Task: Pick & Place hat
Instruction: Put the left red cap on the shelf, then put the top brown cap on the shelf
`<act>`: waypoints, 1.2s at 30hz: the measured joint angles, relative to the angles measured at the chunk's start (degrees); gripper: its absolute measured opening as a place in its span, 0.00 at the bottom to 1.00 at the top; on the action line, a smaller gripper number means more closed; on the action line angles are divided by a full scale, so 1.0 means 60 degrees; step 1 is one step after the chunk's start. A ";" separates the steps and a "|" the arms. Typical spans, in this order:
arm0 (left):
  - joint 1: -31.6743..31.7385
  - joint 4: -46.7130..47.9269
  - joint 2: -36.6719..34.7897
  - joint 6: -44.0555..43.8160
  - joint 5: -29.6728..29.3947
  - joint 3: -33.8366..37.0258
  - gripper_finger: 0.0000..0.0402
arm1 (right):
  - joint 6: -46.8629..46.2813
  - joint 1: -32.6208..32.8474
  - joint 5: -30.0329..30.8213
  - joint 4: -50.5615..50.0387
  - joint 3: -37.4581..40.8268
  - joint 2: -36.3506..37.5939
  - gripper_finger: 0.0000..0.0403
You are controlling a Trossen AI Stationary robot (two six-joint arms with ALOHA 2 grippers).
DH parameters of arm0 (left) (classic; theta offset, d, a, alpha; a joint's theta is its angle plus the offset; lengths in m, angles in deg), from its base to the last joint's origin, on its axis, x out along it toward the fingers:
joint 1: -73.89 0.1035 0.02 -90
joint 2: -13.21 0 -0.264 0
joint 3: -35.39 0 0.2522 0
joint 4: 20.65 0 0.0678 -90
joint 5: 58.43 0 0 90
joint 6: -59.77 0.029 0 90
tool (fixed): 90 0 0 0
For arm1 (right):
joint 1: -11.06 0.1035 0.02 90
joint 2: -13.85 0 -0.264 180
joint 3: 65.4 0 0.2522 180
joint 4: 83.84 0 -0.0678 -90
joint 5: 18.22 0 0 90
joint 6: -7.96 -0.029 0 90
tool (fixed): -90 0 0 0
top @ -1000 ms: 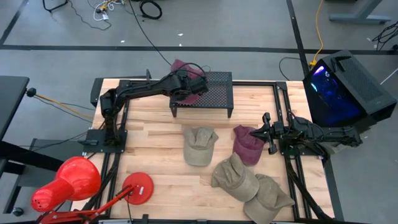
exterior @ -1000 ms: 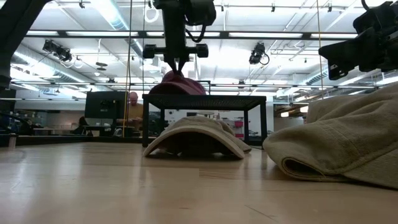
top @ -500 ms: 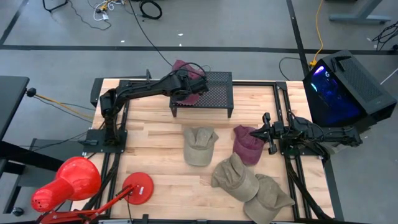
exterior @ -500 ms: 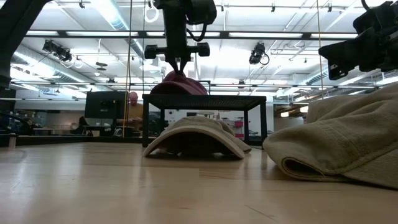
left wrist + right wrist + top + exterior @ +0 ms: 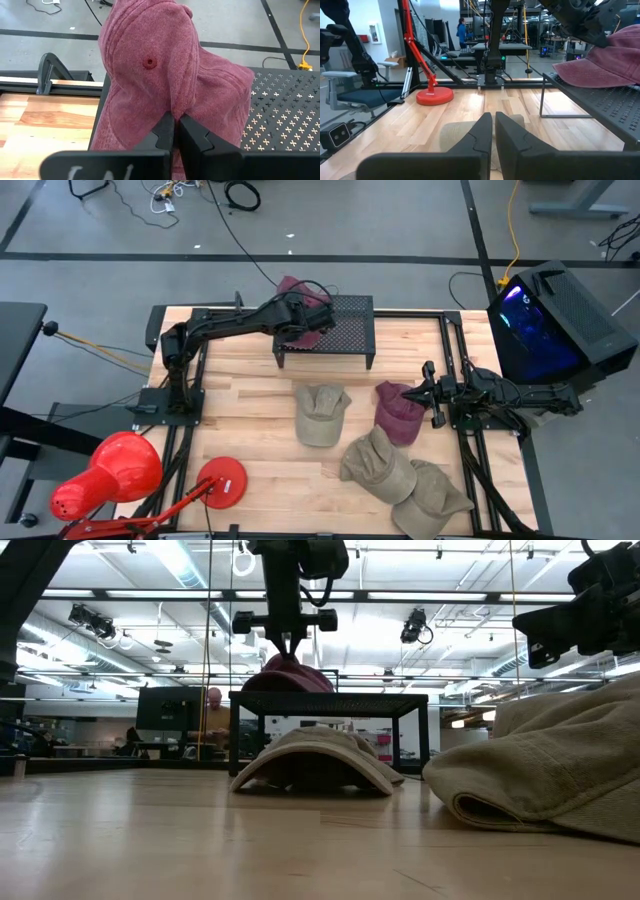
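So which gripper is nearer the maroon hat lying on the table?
Right. The right gripper sits just beside that maroon hat, while the left gripper is across at the black perforated rack, pinching another maroon cap.

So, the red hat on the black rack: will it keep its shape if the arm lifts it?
Probably not. The red hat looks like soft cloth: it bunches into folds where the left pincer, shut on it, pinches it over the black rack. It seems light, so it would likely hang limp. It is unlikely to roll.
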 joint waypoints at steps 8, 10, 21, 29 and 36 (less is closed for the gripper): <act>-0.0004 -0.0007 0.0000 0.0458 0.0018 0.0000 0.30 | 0.0000 -0.0001 0.0000 0.0000 0.0000 0.0000 0.07; -0.0004 -0.0008 0.0000 0.0481 0.0067 0.0000 0.38 | 0.0000 0.0003 0.0000 0.0000 0.0000 0.0000 0.07; -0.0011 -0.0074 -0.0256 0.1290 0.1241 0.0000 0.63 | -0.0002 -0.0001 0.0000 0.0004 0.0002 0.0000 0.07; -0.0250 -0.0062 -0.0938 0.2348 0.1293 0.0000 0.62 | -0.0003 0.0000 0.0025 0.0007 0.0000 0.0002 0.07; -0.0812 -0.0065 -0.1271 0.2898 0.1394 -0.0007 0.62 | 0.0000 -0.0001 0.0025 0.0011 0.0000 -0.0001 0.07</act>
